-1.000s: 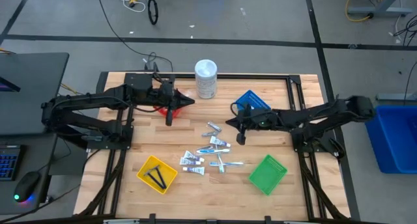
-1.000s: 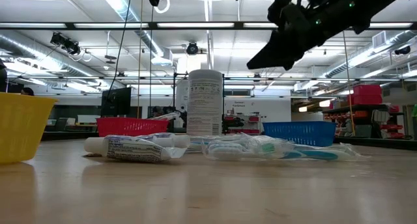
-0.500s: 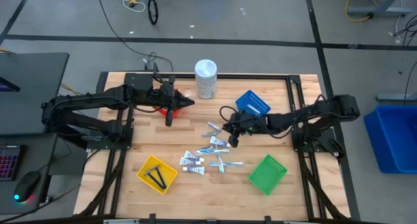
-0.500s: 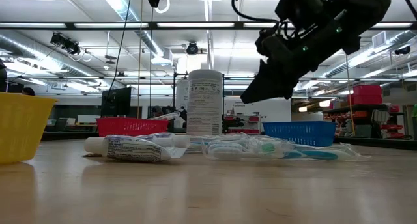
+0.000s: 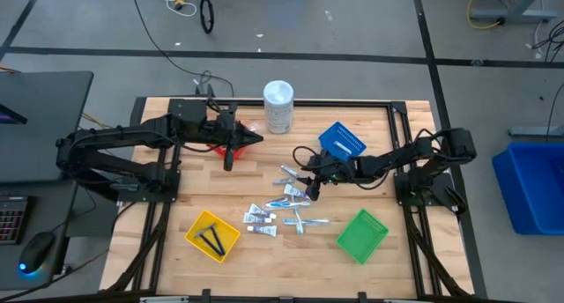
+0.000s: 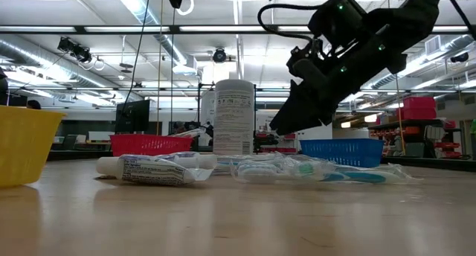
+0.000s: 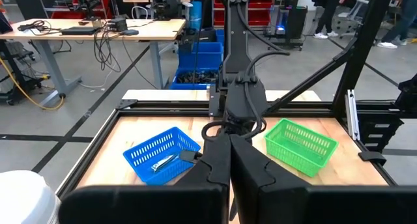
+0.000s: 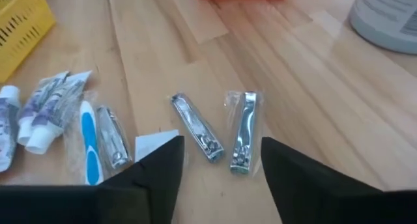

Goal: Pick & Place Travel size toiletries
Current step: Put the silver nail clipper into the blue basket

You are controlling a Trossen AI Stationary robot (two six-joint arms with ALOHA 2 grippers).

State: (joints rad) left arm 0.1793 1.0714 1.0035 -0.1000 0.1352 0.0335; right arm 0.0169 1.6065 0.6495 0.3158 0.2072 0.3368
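The travel size toiletries [image 5: 280, 204] lie loose on the wooden table [image 5: 185, 193] in its middle: white tubes [image 8: 36, 113], a blue-and-white stick [image 8: 87, 140] and wrapped metal clippers [image 8: 242, 138]. In the low view they lie in a row [image 6: 245, 169]. My right gripper [image 5: 309, 189] hangs open just above them, slanting down from the table's right; its fingers [image 8: 159, 168] stand on either side of two clippers [image 8: 195, 136] and touch nothing. My left gripper [image 5: 256, 138] waits shut, high above the red basket [image 5: 220, 148].
A tall white container [image 5: 278, 107] stands at the far edge. A blue basket [image 5: 340, 140] sits at the far right, a green basket [image 5: 362, 234] near right, and a yellow basket [image 5: 212, 235] with black pieces near left. Bare wood lies between them.
My right gripper has sunk and gone toward the table's left, from beside the blue basket to just over the toiletries. The toiletries have not moved.
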